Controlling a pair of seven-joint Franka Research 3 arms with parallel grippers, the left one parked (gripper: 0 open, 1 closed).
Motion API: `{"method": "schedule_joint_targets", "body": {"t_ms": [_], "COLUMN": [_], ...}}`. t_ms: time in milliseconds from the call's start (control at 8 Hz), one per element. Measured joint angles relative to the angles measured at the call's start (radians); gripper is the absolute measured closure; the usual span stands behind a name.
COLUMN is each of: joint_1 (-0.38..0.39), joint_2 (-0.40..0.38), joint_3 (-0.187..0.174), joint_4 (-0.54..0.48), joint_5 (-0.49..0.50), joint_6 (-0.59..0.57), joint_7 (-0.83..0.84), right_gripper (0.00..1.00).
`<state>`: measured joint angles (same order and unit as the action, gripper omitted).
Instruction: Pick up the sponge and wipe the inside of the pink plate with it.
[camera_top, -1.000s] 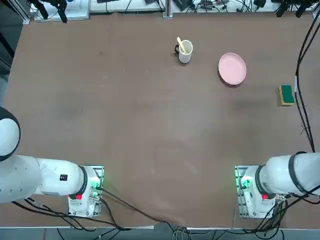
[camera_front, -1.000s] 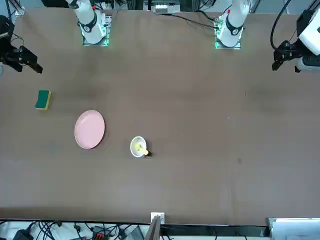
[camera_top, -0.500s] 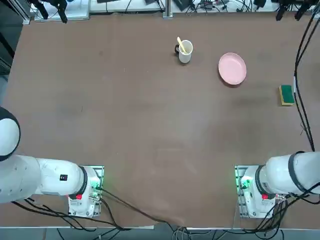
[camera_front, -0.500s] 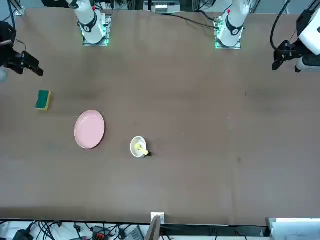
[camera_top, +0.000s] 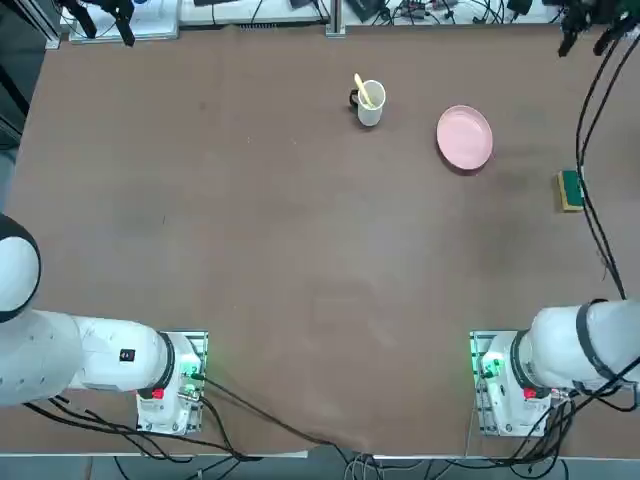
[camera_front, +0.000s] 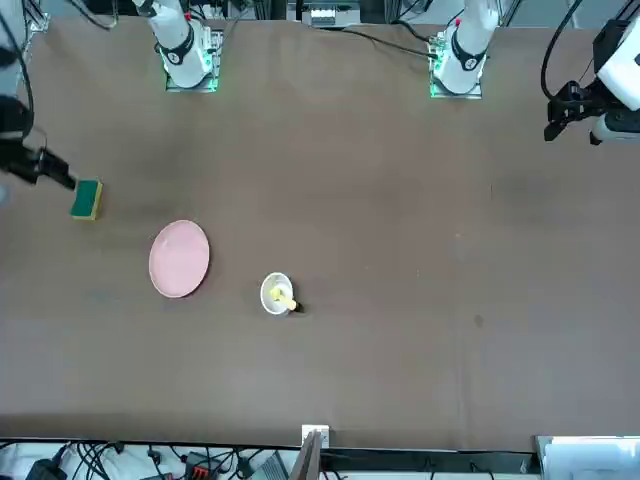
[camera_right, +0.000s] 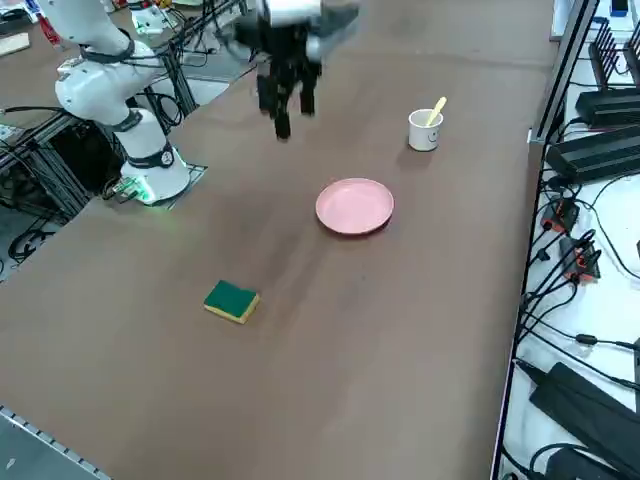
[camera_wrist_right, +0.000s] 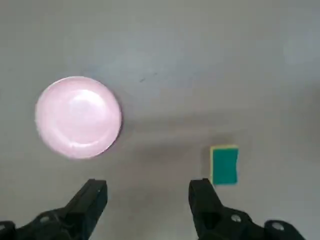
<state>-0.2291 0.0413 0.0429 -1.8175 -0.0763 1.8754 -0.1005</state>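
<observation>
Brown tabletop (camera_right: 420, 320) carries every item we list, each placed relative to the pink plate (camera_right: 355, 206). Nearest in our right side view lies the sponge (camera_right: 232, 300), green face up over a yellow base, flat on the table and well apart from the plate, nothing touching it. Next we record the plate itself, round, shallow and bare inside. Above the table, beyond the plate on the arm-base side, hangs the right gripper (camera_right: 288, 105), its two dark fingers spread wide and holding nothing; our wrist view shows the sponge (camera_wrist_right: 224, 165) beside one fingertip (camera_wrist_right: 200, 192). Farthest stands a white mug (camera_right: 425, 129) with a yellow stick (camera_right: 436, 110), near the plate.
</observation>
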Motion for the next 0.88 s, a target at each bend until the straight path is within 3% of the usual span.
{"method": "schedule_joint_targets", "body": {"t_ms": [250,375,875], "joint_1": [-0.097,-0.129,-0.231], "joint_2": [0.048,0.085,0.261], "joint_3": [-0.003,-0.004,-0.005], "joint_4": [-0.134,-0.178,-0.210], "joint_5": [0.000,0.000,0.000], "joint_6": [0.248,0.317,0.430], "joint_7": [-0.110,-0.121,-0.172], "right_gripper": [0.00,0.00,0.00]}}
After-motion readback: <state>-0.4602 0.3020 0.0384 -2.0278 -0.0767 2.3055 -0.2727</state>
